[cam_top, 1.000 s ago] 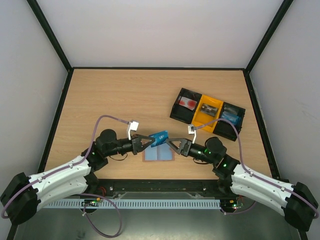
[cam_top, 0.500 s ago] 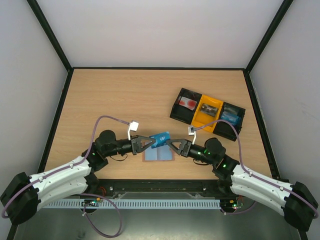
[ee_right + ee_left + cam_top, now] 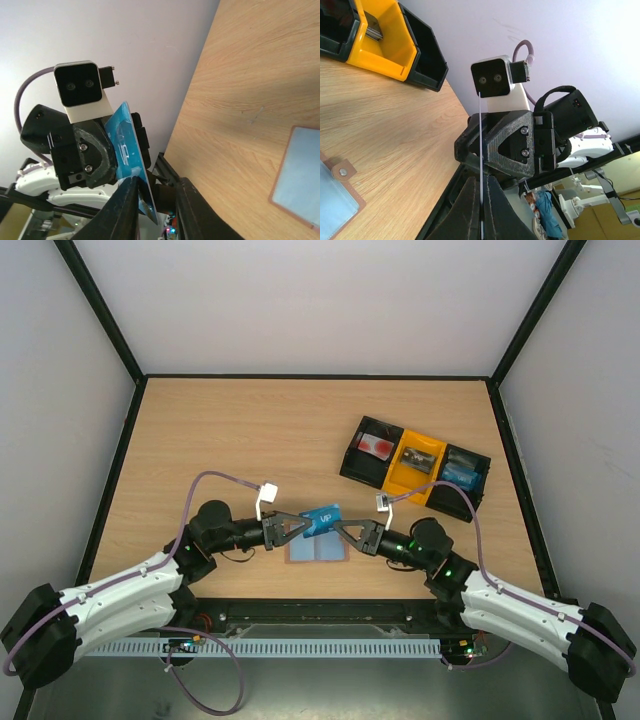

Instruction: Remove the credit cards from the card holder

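The card holder (image 3: 317,548) lies open and flat on the table, blue-grey with brown edging, just below both grippers. Its tab corner (image 3: 337,197) shows in the left wrist view and one panel (image 3: 300,170) in the right wrist view. Above it my left gripper (image 3: 300,523) is shut on the left end of a blue credit card (image 3: 321,517). That card appears edge-on as a thin line (image 3: 480,145) between the left fingers. My right gripper (image 3: 343,529) straddles the card's other end (image 3: 127,147). One finger (image 3: 124,210) touches it, and a gap remains at the other finger (image 3: 192,212).
A black-and-yellow three-compartment tray (image 3: 415,468) stands at the right rear of the table, with cards in its compartments. It also shows at the top left of the left wrist view (image 3: 385,45). The table's near edge runs just below the card holder.
My right gripper's jaws have narrowed around the free end of the blue card and edged slightly left. The left gripper and the card holder have stayed still.
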`<state>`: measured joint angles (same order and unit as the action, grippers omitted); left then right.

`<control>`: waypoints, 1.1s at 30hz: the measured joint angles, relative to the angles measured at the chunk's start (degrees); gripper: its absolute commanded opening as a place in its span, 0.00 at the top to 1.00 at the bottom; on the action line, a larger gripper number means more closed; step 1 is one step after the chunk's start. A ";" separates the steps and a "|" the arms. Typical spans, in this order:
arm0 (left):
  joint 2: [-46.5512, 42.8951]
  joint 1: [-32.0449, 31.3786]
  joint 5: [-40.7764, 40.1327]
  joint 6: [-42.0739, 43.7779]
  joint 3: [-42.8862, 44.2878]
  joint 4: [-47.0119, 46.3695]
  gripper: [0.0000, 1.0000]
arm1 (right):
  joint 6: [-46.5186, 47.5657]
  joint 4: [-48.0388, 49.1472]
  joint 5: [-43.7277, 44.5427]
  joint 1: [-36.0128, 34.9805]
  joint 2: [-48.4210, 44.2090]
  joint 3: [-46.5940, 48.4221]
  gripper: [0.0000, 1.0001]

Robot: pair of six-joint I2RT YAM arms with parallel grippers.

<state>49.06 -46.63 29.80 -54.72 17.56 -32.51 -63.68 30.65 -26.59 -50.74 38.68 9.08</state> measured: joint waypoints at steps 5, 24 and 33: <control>0.37 0.00 0.09 -0.48 -0.61 -0.68 0.97 | -1.25 2.58 -0.42 0.00 0.00 -1.27 0.83; 1.07 0.04 -2.08 0.83 -0.98 2.78 0.00 | -1.86 3.58 1.51 0.00 -4.00 -2.54 0.98; -0.90 0.04 -9.33 8.59 7.30 18.58 0.00 | 4.28 -11.10 6.80 0.33 -4.76 2.71 0.98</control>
<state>48.16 -46.59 20.47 -46.13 24.86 -13.93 -59.40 19.55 -19.79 -50.41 33.91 11.79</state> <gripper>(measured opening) 0.998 0.025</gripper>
